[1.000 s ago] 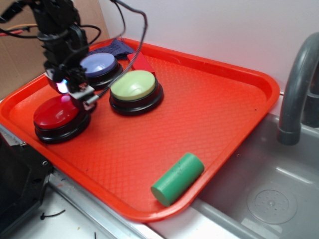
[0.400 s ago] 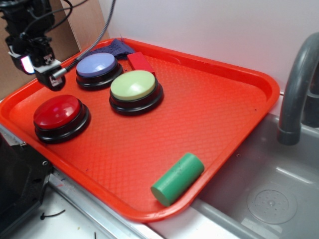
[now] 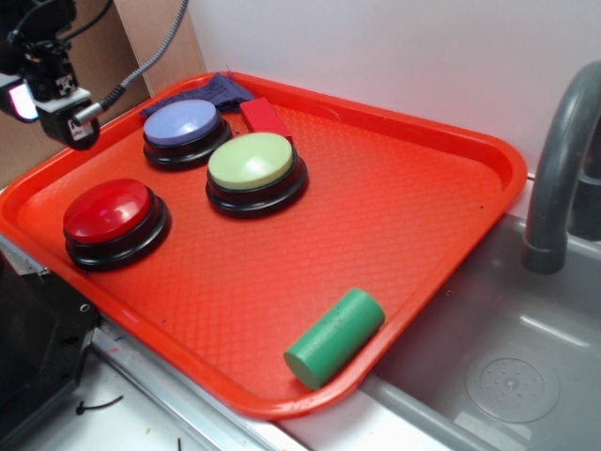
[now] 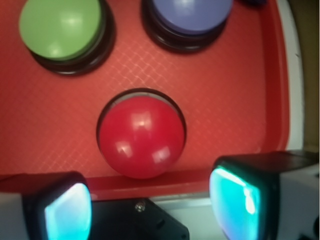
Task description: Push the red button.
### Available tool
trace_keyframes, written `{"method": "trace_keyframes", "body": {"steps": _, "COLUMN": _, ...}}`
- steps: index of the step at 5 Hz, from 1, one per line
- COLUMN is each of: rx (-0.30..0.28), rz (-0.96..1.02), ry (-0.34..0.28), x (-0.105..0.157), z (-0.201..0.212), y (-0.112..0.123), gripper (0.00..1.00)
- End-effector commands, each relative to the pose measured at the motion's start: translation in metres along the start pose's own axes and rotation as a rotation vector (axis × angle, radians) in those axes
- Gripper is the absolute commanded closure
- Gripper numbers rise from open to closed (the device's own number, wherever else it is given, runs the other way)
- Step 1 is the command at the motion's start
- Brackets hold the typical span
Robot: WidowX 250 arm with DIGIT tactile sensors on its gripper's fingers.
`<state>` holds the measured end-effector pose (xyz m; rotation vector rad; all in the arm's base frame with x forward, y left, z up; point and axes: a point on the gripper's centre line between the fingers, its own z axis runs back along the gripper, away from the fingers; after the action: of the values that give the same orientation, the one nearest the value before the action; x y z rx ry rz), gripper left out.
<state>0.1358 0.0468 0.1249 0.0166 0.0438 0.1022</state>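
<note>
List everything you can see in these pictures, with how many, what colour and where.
red button: one, glossy red on black base, tray's near left
green button: one, pale green, tray's middle left
blue button: one, lavender-blue, tray's far left
cylinder: one, green, lying near tray's front edge
flat block: one, red, behind the buttons
cloth: one, dark blue, tray's far corner
tray: one, orange-red, beside sink
faucet: one, grey, right
sink: one, grey, lower right
hand: one, black, raised above tray's left edge, open
</note>
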Motion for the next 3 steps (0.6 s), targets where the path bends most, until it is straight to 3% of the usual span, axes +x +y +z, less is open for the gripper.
{"method": "trace_keyframes", "body": {"steps": 1, "rx": 0.006, "rz": -0.028, "ry": -0.087, "x": 0.007, "z": 0.035, "y": -0.005, "gripper": 0.00}}
{"method": "trace_keyframes", "body": {"steps": 3, "rx": -0.011, "rz": -0.036, "ry": -0.094, "x": 0.009, "z": 0.048, "y": -0.005, "gripper": 0.00}}
